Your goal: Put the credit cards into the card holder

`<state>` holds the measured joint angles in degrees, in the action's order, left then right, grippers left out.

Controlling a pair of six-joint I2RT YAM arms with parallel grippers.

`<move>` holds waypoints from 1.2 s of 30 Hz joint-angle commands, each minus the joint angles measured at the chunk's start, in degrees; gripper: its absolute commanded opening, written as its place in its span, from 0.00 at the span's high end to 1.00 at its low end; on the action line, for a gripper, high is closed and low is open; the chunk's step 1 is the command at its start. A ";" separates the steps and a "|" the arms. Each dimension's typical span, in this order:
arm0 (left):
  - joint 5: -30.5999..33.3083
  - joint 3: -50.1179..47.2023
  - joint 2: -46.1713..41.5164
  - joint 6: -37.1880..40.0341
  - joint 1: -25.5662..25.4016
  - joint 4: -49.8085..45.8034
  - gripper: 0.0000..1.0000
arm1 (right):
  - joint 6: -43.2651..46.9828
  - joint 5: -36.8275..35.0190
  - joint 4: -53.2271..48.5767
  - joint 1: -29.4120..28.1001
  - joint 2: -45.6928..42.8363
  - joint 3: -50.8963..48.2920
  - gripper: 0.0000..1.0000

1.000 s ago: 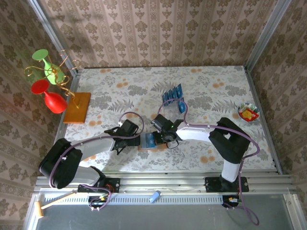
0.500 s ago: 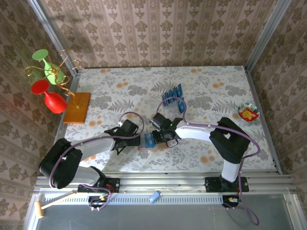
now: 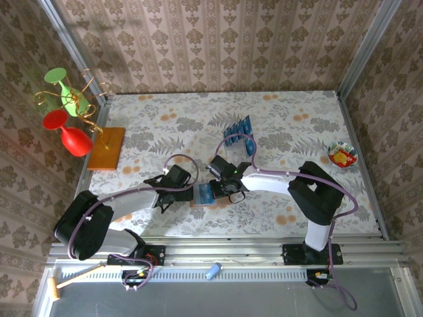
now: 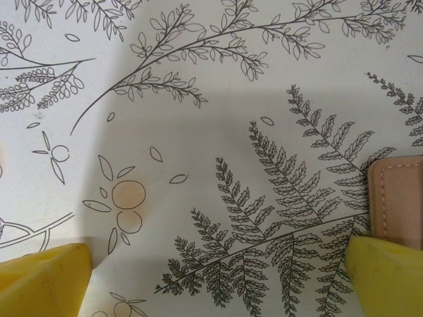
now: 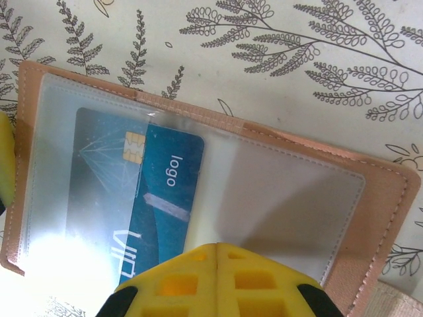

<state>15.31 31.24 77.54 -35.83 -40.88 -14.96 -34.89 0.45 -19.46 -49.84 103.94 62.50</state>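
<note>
The right fingers [image 5: 172,284] are pressed together with nothing between them, at the lower edge of a blue card [image 5: 165,198] that lies partly inside the clear pocket of the open holder [image 5: 377,218]. The left fingers [image 4: 39,281] are wide apart and empty, one just beside the holder's edge. Other cards [image 3: 238,130] stand farther back.

far tablecloth [image 3: 297,119] open, credit cards [image 3: 236,129] mid-table — goblet stand [image 3: 71,119] left, bowl [image 3: 342,156] right

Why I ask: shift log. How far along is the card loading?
Done: nothing fully seated. In hand: one blue card lies partly under the clear pocket of the open card holder, the shut right gripper at its edge, the open left gripper alongside. Left: pushing it home, then the remaining cards standing farther back.
</note>
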 commanded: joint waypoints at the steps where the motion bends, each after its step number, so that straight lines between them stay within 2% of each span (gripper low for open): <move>1: -1.07 -0.49 1.39 0.59 -0.73 -0.68 0.00 | -1.09 0.96 0.94 -0.45 1.77 1.88 1.00; 28: -2.11 -1.27 2.00 0.15 -0.78 0.87 0.00 | -2.62 5.08 2.93 -2.63 5.83 5.42 1.00; 36: -1.79 -0.85 1.28 0.33 -0.77 -0.05 0.00 | -3.01 5.35 3.38 -1.98 3.53 4.18 1.00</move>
<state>15.29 31.20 77.67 -35.83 -40.91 -14.68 -37.21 3.88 -17.96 -51.70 108.18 66.39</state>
